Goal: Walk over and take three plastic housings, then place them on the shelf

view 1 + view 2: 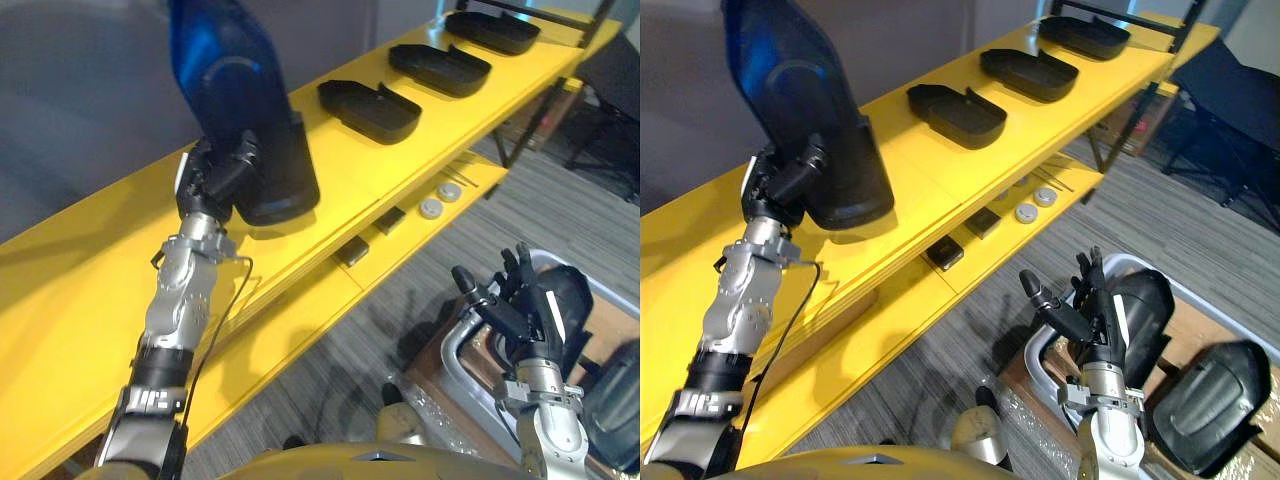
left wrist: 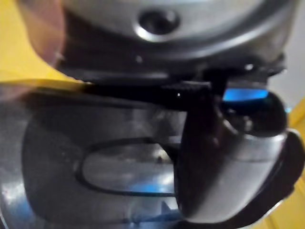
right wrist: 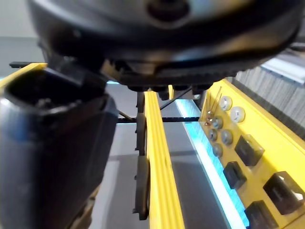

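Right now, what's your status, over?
Left hand shut on housing, held on end at the top shelf. Right hand open, empty, low by the bin. Three other housings lie further along.

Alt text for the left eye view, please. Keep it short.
The left hand grips a black housing on end at the yellow shelf, where three more housings lie in a row farther along. The right hand hangs open, low, over a grey bin.

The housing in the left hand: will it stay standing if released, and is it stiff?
Probably stiff: the housing shows no sag, held on end by the left hand. Likely to stay standing if released: it is upright, wider end down, at the shelf.
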Robot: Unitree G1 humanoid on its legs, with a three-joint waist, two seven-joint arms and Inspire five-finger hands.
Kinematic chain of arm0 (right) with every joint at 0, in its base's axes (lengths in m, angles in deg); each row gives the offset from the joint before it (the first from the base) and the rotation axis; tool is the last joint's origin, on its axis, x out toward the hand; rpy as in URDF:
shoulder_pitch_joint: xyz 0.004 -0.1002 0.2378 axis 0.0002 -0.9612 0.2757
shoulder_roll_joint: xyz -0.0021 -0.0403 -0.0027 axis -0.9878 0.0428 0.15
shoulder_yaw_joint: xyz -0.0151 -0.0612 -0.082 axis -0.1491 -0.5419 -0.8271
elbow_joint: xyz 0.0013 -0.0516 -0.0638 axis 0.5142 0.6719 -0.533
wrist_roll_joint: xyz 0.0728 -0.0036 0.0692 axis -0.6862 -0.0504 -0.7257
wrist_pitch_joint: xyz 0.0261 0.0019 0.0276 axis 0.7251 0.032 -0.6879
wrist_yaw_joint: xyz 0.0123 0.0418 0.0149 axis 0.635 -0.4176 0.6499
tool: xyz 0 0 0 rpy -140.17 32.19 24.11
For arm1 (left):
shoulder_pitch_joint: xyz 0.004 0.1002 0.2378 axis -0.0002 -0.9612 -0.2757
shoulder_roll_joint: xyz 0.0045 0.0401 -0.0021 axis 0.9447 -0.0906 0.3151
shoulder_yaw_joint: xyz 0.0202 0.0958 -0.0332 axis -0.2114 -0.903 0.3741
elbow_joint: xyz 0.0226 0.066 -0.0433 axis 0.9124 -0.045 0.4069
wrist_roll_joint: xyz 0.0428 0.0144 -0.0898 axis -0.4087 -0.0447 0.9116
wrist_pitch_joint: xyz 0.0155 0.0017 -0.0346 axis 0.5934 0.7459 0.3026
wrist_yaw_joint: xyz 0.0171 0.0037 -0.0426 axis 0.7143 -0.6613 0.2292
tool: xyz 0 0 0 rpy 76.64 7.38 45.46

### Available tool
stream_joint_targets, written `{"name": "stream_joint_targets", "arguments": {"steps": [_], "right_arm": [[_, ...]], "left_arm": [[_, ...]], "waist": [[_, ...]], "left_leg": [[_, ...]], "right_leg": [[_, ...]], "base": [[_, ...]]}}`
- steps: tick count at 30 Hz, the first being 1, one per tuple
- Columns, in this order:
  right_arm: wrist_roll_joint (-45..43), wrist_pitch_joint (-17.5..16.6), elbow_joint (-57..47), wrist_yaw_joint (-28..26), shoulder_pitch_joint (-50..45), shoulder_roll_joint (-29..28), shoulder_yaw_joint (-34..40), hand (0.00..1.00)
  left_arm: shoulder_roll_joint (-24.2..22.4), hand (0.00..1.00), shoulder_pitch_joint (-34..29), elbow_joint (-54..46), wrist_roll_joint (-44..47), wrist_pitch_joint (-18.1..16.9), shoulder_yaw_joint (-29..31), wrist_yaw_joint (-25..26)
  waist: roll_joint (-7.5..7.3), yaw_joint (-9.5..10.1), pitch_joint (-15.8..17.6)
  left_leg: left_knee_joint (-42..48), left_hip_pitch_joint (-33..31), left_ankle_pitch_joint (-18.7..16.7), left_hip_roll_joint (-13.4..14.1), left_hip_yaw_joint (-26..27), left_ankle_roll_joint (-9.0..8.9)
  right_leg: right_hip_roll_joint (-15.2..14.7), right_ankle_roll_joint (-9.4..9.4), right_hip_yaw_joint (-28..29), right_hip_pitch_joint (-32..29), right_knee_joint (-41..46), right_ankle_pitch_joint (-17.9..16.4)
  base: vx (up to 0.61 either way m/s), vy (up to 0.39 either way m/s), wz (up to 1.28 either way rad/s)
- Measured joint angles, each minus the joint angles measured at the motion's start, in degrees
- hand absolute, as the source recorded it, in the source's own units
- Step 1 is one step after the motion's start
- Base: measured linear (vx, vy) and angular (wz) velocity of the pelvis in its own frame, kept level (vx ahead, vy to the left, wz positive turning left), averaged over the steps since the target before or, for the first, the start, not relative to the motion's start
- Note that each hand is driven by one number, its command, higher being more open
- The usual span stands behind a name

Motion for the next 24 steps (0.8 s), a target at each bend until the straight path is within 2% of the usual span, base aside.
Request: {"name": "stream_joint_targets", "arguments": {"steps": [2, 5, 10, 15, 19, 20, 24], "right_arm": [[0.00, 0.08, 2.96, -2.02, 0.25, 1.60, -1.65, 1.00], [1.54, 2.22, 8.10, -5.25, 0.19, 3.16, -6.60, 1.00], [7.37, 3.60, 13.76, -5.99, 0.01, 3.15, -13.83, 1.00], [7.30, 3.68, 14.85, -4.05, -0.35, 3.14, -17.00, 1.00], [7.23, 3.68, 14.85, -2.24, -0.60, 3.19, -17.62, 1.00], [7.22, 3.68, 14.90, -2.06, -0.62, 3.19, -18.06, 1.00], [7.13, 3.67, 15.97, -0.61, -0.74, 3.18, -19.97, 1.00]], "left_arm": [[1.05, 0.00, 3.12, 4.71, 3.71, 0.00, 0.06, 1.12], [1.71, 0.00, 4.74, 7.69, 5.92, 0.01, 0.01, 3.97], [1.95, 0.00, 8.02, 13.50, 5.91, 0.49, 0.02, 9.59], [3.73, 0.00, 9.96, 16.95, 6.06, 6.20, -0.18, 10.25], [5.08, 0.00, 12.09, 18.05, 6.47, 7.45, -1.35, 8.60], [5.71, 1.00, 12.45, 18.05, 6.51, 7.45, -2.00, 7.78], [5.97, 1.00, 13.87, 18.44, 6.37, 8.49, -4.21, 7.20]], "waist": [[-0.01, -0.26, 0.00], [-0.01, -1.37, 0.03], [-0.32, -1.42, 1.14], [-1.88, -1.50, 3.52], [-2.19, -1.57, 4.56], [-2.20, -1.69, 4.84], [-2.13, -2.01, 5.14]], "left_leg": [[-0.96, 0.53, 0.25, -0.02, 0.91, -0.22], [-1.87, 0.49, 0.69, -0.15, 1.13, -0.30], [-1.93, 0.40, 0.77, -0.18, 1.22, -0.27], [-1.05, -1.04, 0.89, -0.10, 0.90, -0.10], [-0.44, -1.78, 0.91, 0.05, 0.67, -0.04], [-0.09, -1.91, 0.77, 0.18, 0.65, -0.12], [2.36, -3.17, -0.28, 1.09, 0.16, -0.23]], "right_leg": [[0.24, 0.00, 1.01, -0.45, 0.02, 0.00], [0.37, -0.08, 1.17, -1.04, 0.07, -0.05], [0.42, -0.42, 1.35, -1.62, 1.06, -0.32], [0.33, -0.69, 1.29, -3.11, 2.15, -0.57], [0.33, -0.67, 1.17, -3.73, 2.60, -0.53], [0.34, -0.67, 1.13, -3.72, 2.60, -0.53], [0.53, -0.67, 0.63, -3.73, 2.53, -0.52]], "base": [[0.00, -0.025, -0.22], [0.00, -0.008, -0.02], [-0.01, -0.002, 0.00], [-0.06, -0.017, 0.03], [-0.02, -0.011, 0.03], [0.00, 0.000, 0.00], [-0.02, -0.011, 0.03]]}}
